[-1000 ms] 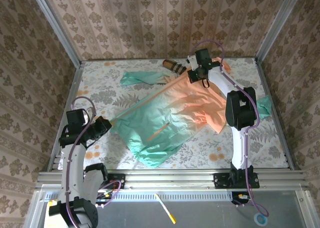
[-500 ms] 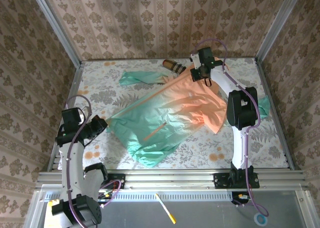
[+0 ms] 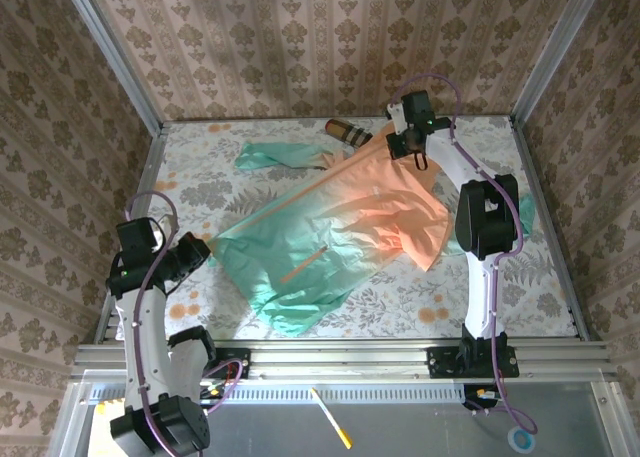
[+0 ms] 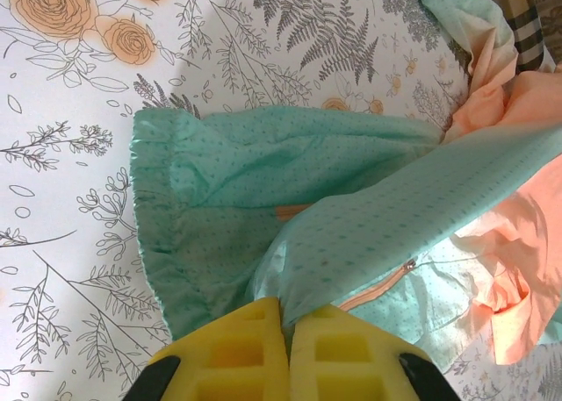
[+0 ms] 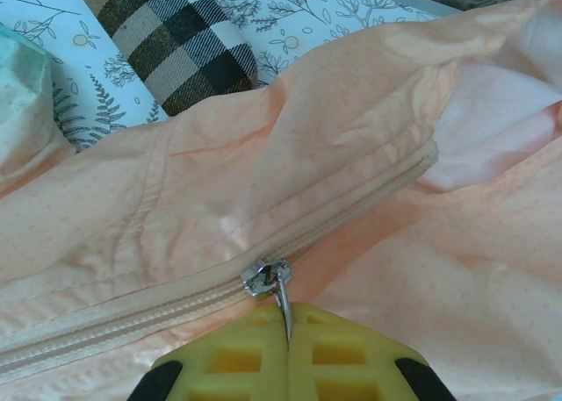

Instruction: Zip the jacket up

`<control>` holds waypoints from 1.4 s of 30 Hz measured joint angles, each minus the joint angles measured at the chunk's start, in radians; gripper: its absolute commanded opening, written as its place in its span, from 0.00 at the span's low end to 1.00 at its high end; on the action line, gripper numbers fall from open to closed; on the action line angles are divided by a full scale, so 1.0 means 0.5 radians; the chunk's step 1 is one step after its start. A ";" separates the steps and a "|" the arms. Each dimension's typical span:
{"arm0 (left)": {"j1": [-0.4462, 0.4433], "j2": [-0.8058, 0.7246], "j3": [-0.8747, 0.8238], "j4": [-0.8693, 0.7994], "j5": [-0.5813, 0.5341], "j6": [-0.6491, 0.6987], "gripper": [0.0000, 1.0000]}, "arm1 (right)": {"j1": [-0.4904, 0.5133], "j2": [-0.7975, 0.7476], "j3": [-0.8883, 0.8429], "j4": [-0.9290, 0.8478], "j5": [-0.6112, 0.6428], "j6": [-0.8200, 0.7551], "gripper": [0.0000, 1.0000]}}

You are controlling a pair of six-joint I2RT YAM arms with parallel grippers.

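Note:
The jacket lies stretched across the table, peach-orange toward the far right and mint-green toward the near left. My left gripper is shut on the green hem corner, its yellow fingers pinching the fabric. At the far end my right gripper is shut on the metal zipper pull, just below the silver slider. The zipper is closed to the left of the slider and still parted to its right. A second short zipper shows on the green part.
A brown striped cylinder lies at the far edge next to the jacket collar; it appears plaid close to my right fingers. A green sleeve extends left. Patterned walls enclose the flowered table.
My right gripper has pulled the zipper slider farther toward the back right, and my left gripper has drawn the hem leftward. The jacket is stretched tauter between them.

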 measured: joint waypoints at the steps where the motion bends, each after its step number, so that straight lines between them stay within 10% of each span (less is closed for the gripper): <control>1: 0.003 -0.002 0.001 -0.005 0.000 0.003 0.00 | -0.005 0.000 0.008 -0.002 0.005 -0.006 0.00; 42: 0.139 0.154 0.001 0.036 0.079 0.108 0.00 | -0.199 0.166 0.334 -0.207 -0.049 -0.002 0.00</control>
